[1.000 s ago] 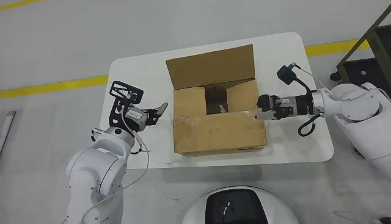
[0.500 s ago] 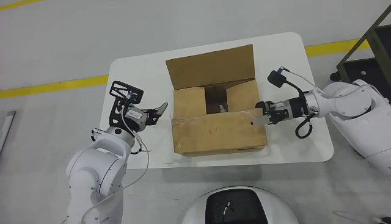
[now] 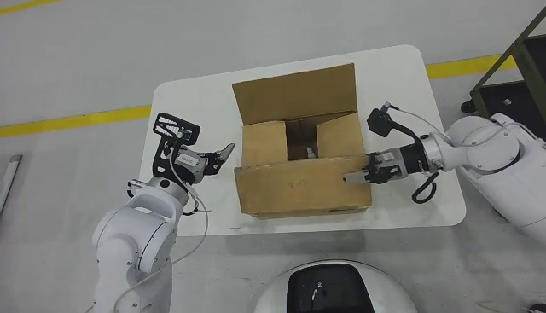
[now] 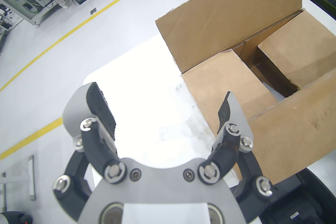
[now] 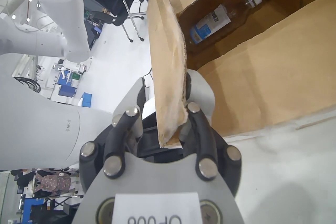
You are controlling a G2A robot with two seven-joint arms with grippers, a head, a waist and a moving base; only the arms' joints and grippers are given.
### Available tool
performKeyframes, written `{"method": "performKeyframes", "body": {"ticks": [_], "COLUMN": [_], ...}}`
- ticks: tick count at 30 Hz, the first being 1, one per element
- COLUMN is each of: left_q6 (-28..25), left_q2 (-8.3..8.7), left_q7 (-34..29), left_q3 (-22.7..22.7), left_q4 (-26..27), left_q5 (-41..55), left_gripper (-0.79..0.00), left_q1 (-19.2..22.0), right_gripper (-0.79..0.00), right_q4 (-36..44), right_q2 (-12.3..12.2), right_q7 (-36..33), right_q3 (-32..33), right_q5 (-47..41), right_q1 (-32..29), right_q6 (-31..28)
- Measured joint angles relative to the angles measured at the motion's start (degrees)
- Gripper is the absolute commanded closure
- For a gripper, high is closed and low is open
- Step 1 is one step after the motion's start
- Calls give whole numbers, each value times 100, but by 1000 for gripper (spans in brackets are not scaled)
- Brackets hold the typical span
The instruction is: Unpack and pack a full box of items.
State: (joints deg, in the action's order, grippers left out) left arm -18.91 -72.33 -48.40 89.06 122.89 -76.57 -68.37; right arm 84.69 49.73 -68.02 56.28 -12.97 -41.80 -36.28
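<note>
Cardboard box [image 3: 299, 155] on the white table [image 3: 183, 108], mid-opening. The far long flap stands up and back. The two short side flaps lie folded inward over the opening. The near long flap [image 5: 165, 46] is about to be pinched at its end corner by the right gripper [image 5: 169, 99], whose two fingers are closing on the board from either side, at the box's right-hand end. The left gripper [image 4: 168, 109] hangs just off the box's opposite end with its fingers spread, touching nothing. A plastic bottle [image 5: 218, 21] lies on its side on the box floor, visible through the gap between the side flaps.

Likely faults from here:
- With so little board between the fingers, a pull could tear the corner or let it slip free.
- With nothing bracing the box, the pull may drag or turn it on the table.
- The inward side flaps could block reach to the bottle.
</note>
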Motion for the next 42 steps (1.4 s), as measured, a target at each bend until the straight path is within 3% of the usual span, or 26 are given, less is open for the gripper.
{"method": "performKeyframes", "body": {"ticks": [6, 16, 22, 28, 42], "left_q6": [160, -30, -159, -796, -980], "left_q2": [7, 57, 89, 154, 254], "left_q7": [54, -509, -548, -1027, -1408], "left_q3": [37, -225, -370, -459, -690], "left_q4": [30, 47, -71, 100, 363], "left_q5": [211, 353, 215, 476, 651], "left_gripper": [-785, -785, -785, -785, -785], "left_q1": [-92, 237, 464, 458, 445], "right_gripper": [0, 0, 0, 0, -15], "right_q4": [297, 821, 1196, 1533, 2124], "right_q2": [-159, -364, -423, -448, -504], "right_q7": [582, 1388, 1589, 1939, 2612], "right_q3": [-41, 151, 333, 512, 843], "right_q5": [685, 1778, 2321, 3021, 4034], "right_q1": [-7, -239, -422, -616, -1069], "right_q6": [-582, -1386, -1465, -1369, -1438]}}
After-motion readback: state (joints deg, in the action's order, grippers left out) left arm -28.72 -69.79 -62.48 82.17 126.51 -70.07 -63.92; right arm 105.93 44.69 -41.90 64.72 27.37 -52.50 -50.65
